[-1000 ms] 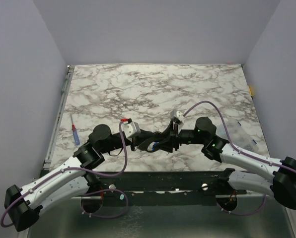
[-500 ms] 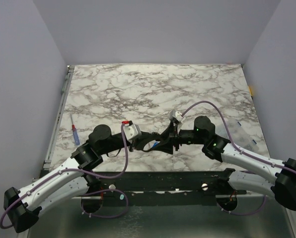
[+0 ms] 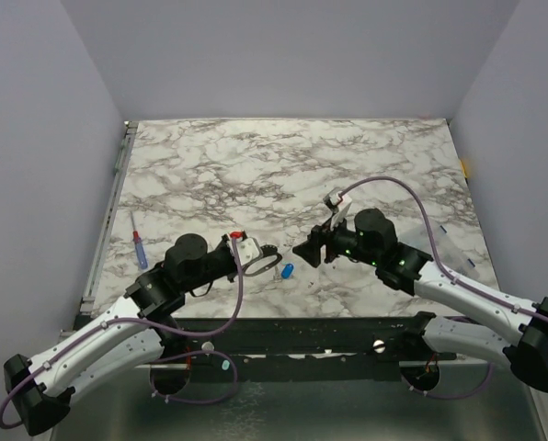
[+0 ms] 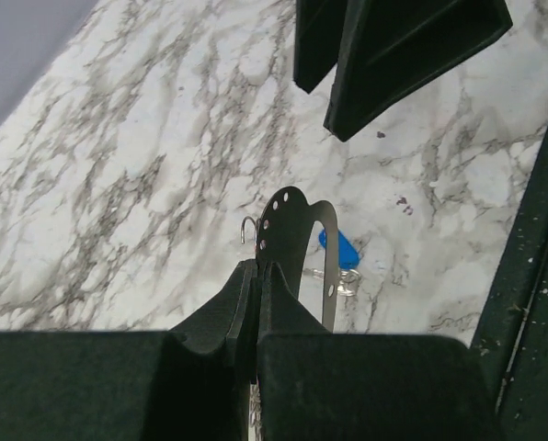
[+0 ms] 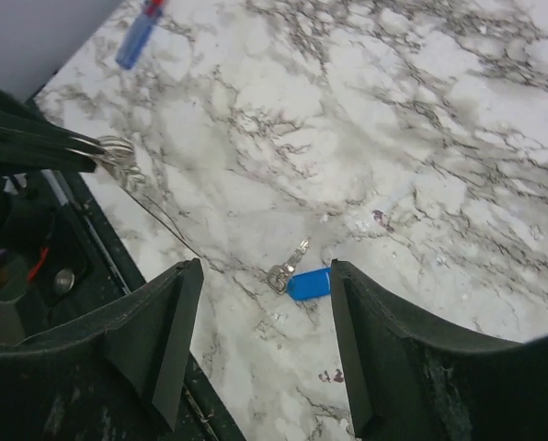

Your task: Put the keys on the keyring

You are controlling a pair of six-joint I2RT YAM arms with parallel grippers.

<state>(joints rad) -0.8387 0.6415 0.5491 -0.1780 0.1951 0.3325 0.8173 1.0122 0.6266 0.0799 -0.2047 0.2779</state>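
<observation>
Keys (image 5: 297,274) lie flat on the marble table (image 3: 283,165) between both grippers. They look tiny, light and probably slick on stone, and the blue head (image 5: 309,283) seems the best place to pinch. Keyring (image 4: 288,234), thin and likely springy, is clamped in the tightly pressed left gripper (image 4: 256,271) just beside them. Right gripper (image 3: 308,249) hangs spread wide. Screwdriver (image 3: 139,248) sits well apart, and plain walls (image 3: 283,55) enclose the table.

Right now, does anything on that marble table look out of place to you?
Yes. The small silvery keys, one with a bright blue head, lie loose on the white marble table between the arms, not on the flat dark grey metal keyring that the left gripper pinches. The right gripper is open and empty.
</observation>
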